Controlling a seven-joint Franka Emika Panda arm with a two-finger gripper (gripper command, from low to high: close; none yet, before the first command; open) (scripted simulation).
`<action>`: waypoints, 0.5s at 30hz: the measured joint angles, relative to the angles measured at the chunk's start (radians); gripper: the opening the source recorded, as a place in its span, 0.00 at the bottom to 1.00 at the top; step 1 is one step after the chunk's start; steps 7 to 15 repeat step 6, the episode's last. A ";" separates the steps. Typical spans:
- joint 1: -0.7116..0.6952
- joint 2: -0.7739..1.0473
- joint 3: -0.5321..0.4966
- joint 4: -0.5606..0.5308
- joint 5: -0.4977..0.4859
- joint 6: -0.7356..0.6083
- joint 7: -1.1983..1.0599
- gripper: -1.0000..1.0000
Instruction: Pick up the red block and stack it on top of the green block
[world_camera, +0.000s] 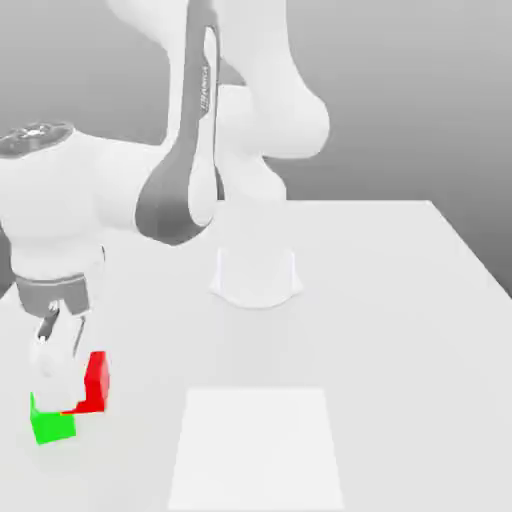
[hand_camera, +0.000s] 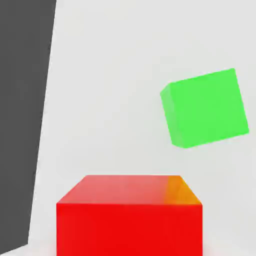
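The red block (world_camera: 96, 384) sits low at the exterior view's left, partly covered by my white gripper (world_camera: 66, 384), which reaches down from above and is shut on it. In the hand view the red block (hand_camera: 130, 215) looms large and close. The green block (world_camera: 52, 424) lies on the white table right beside the red one, nearer the camera and a little to the exterior view's left. The green block (hand_camera: 205, 108) lies apart from the red block in the hand view and is turned at a slight angle to it.
The arm's round white base (world_camera: 255, 280) stands at the table's middle back. A paler rectangular patch (world_camera: 255, 450) marks the table's front centre. A table edge runs close by the blocks, with dark floor (hand_camera: 22, 125) beyond it.
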 joint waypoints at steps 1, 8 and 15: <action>-0.007 0.027 -0.004 0.000 0.005 0.028 -0.006 0.00; -0.015 0.114 -0.003 0.002 0.015 0.113 -0.015 1.00; -0.015 0.114 -0.003 0.002 0.015 0.113 -0.015 1.00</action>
